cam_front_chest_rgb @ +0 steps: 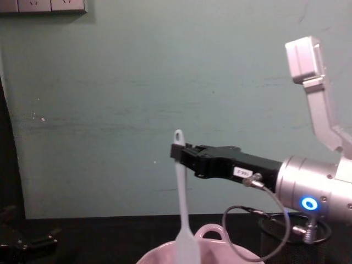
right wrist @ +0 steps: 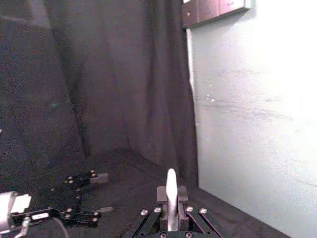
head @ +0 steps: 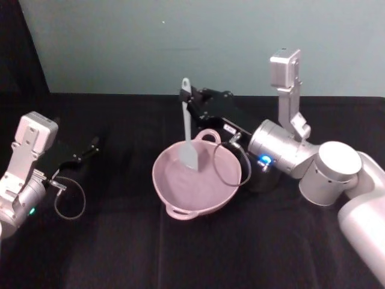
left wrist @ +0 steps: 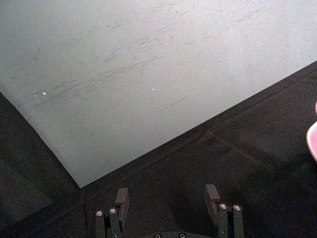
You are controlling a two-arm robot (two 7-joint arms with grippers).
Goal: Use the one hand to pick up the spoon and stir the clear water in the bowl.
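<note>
Pink landmark: a wide, pale pink glossy bowl (head: 160,183) with small loop handles on its rim is sitting on the black cloth table (head: 120,253); every place below is given from it.
Bowl in other views: its rim is showing low in the chest view (cam_front_chest_rgb: 157,254), and a sliver of it is showing at the edge of the left wrist view (left wrist: 313,138).
Spoon: a long, slim white spatula-like spoon (head: 187,129) is hanging nearly upright over the far half of the bowl, with the hole end up and the flat, pale blade down inside the bowl's outline.
Blade depth: in the chest view the spoon (cam_front_chest_rgb: 181,203) is dropping below rim level; I cannot tell whether it is touching the bottom.
My right gripper: the black elongated gripper (head: 187,99) is reaching in from the bowl's right, above its far rim, and is pinching the spoon's handle just under the hole.
Grip seen closer: in the chest view my right gripper (cam_front_chest_rgb: 179,153) is clamping the handle sideways; in the right wrist view (right wrist: 171,198) the handle (right wrist: 171,186) is standing between the pressed-in fingers.
My left gripper: it (head: 93,144) is resting well to the bowl's left, low over the cloth, with its fingers (left wrist: 122,197) spread and gripping nothing.
Mesh cup: a black wire-mesh cup (head: 261,179) is standing just to the bowl's right, under my right wrist.
</note>
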